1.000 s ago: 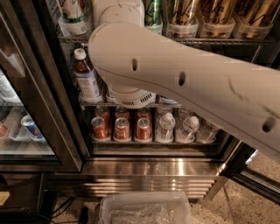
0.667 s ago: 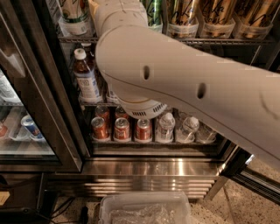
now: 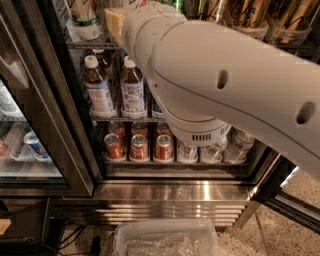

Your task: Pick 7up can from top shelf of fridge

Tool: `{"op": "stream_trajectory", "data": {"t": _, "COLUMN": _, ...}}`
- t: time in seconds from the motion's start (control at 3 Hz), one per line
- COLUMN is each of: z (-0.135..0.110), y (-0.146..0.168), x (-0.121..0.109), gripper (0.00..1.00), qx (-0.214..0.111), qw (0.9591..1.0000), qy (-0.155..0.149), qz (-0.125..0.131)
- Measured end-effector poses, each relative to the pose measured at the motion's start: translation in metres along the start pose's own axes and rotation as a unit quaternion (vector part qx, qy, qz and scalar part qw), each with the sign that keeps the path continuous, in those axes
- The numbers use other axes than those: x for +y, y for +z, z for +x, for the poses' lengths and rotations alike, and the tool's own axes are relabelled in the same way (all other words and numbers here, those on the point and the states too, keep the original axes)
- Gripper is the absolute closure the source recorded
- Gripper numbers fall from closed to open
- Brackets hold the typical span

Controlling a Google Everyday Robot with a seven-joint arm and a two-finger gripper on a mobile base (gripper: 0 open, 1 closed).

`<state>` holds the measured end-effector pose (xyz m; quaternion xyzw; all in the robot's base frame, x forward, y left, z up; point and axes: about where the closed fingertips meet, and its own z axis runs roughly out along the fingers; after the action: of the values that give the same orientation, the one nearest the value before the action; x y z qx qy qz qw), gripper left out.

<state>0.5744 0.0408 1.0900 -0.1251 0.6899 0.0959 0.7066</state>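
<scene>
**Arm fills the fridge front, gripper up at the top shelf**

A speckled floor runs under the fridge, whose ribbed steel base crosses the lower frame. A clear plastic bin sits in front of it. At the far left, the neighbouring cooler holds a blue can behind glass.

Compared with 0.7 s ago, the white arm has swung to the right. Its vented round joint now hangs over the right half of the lower racks. 2 brown bottles show on the middle rack, where only 1 showed before. The red cans on the bottom rack sit where they did.

The 7up can stands at the left end of the top shelf, in a clear cup, with its upper part cut off by the frame edge. Just to its right, at the arm's far end near the top edge, is the gripper. Only a pale yellow piece of it shows beside the wrist. It is shut, but I cannot tell whether it touches or holds anything.

The arm hides the middle of the top shelf. A sliver of a green can and several gold cans show above it. Clear bottles on the bottom rack are partly covered by the joint.
</scene>
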Motion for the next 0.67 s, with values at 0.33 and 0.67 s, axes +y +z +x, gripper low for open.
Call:
{"op": "stream_trajectory", "data": {"t": 0.33, "z": 0.015, "y": -0.007, "x": -0.022, "gripper": 1.00, "qx": 0.028, "qw": 0.9992, "qy": 0.005, "qz": -0.027}}
{"op": "stream_trajectory", "data": {"t": 0.67, "z": 0.041, "y": -0.020, "x": -0.041, "gripper": 1.00, "qx": 0.055, "qw": 0.9966, "qy": -0.004, "qz": -0.062}}
